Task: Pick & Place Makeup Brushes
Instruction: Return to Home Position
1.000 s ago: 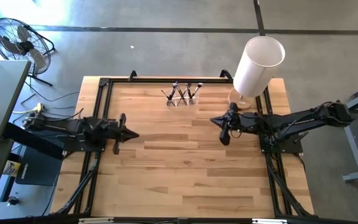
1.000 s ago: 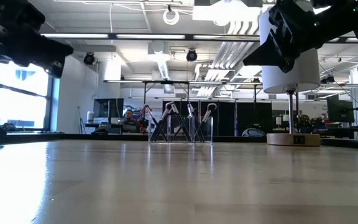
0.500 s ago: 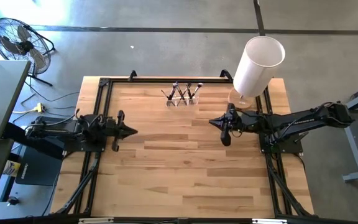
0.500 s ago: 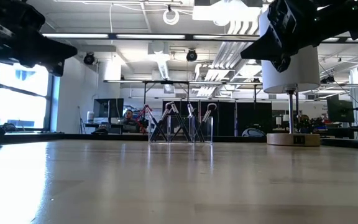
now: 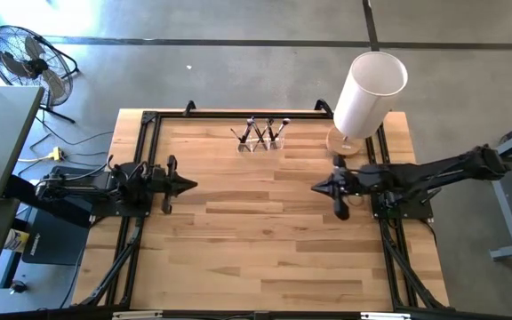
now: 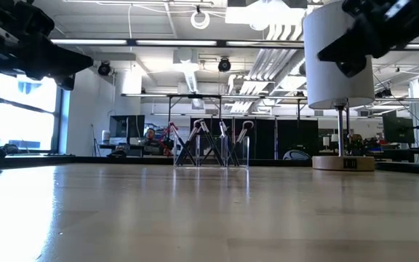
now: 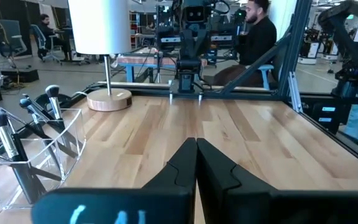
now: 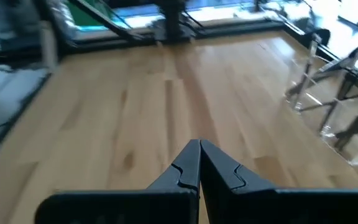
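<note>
Several makeup brushes (image 5: pixel 260 132) stand leaning in a small clear holder (image 5: pixel 259 140) near the table's far edge, handles down and bristle tips up; they also show in the low view (image 6: pixel 213 142) and in the left wrist view (image 7: pixel 27 121). My left gripper (image 5: pixel 191 185) hovers shut above the table's left side, pointing right, well short of the holder. My right gripper (image 5: pixel 316 188) hovers shut above the right side, pointing left. In its wrist view (image 8: pixel 199 144) the holder (image 8: pixel 337 112) lies off to one side. Neither touches anything.
A tall white cylinder on a round wooden base (image 5: pixel 367 93) stands at the table's far right corner, close to my right arm. A black frame (image 5: pixel 238 114) runs along the table's edges. Bare wood lies between the two grippers. People sit in the room beyond the table.
My right gripper has drawn back toward the table's right edge and slightly toward the near edge, staying shut. My left gripper has shifted a little toward the far edge and then held still. The brushes and holder have not moved.
</note>
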### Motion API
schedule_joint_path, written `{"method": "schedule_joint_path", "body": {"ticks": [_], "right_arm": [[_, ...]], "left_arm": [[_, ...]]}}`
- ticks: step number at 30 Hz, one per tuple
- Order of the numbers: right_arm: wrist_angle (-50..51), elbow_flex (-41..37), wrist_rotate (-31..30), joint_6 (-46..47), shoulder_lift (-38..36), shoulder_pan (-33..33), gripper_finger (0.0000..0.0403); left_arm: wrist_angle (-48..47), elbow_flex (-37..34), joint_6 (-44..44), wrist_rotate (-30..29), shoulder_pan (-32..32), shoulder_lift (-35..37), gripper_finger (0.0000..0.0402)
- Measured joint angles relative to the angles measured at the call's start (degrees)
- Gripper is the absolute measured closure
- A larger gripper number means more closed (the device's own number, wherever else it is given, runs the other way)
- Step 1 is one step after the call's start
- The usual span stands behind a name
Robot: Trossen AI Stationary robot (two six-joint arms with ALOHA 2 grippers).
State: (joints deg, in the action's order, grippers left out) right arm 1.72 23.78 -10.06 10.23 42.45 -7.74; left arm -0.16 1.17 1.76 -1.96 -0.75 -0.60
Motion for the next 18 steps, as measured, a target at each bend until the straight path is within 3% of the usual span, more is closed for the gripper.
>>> {"method": "schedule_joint_path", "body": {"ticks": [10, 18], "right_arm": [[-0.6, -16.3, 5.1, 2.1, -24.8, -3.1, 0.0403], [-3.6, -23.0, 10.2, 1.2, -42.4, -3.1, 0.0403]], "left_arm": [[0.0, 0.0, 0.0, 0.0, 0.0, 0.0, 0.0402], [0.0, -0.1, 0.0, 0.0, 0.0, 0.0, 0.0401]]}}
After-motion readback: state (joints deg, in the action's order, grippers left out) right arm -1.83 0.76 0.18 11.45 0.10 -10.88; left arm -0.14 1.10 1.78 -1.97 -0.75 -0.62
